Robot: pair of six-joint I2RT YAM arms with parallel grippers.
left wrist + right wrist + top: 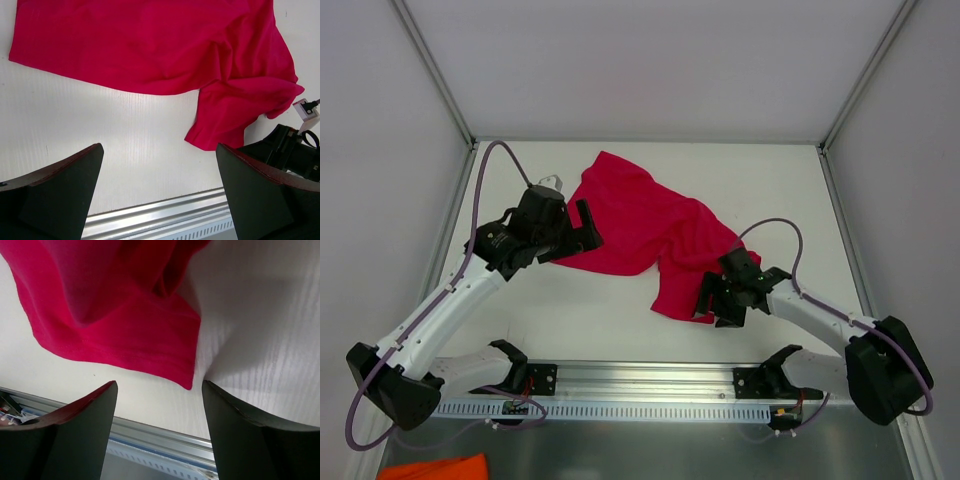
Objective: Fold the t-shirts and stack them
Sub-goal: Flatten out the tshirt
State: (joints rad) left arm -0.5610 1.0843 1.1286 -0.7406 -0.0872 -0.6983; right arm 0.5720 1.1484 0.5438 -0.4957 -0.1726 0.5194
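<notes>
While lying rumpled on the table [570, 320], showing no fold anywhere in the t-shirt [640, 225]. Sprawling from the far middle down toward the right, between the two arms. Counting nothing as done so far; leaving the flattening, the folding and the stacking to do. Seeing only this one shirt on the table.

Hovering just beside the shirt's left edge with the left gripper [582, 232], jaws spread wide, grasping nothing. Hanging at the near lower corner with the right gripper [712, 300], likewise spread and empty.

Getting the whole layout only from the top view, along with an orange patch [430, 468] below the table edge, too cropped for naming. Picking up from the left wrist view a long straight hem and a bunched tail on the right. Finding in the right wrist view the corner of cloth [125, 340] just ahead of the parted fingers [85, 425], with the rail [150, 432] beyond.
</notes>
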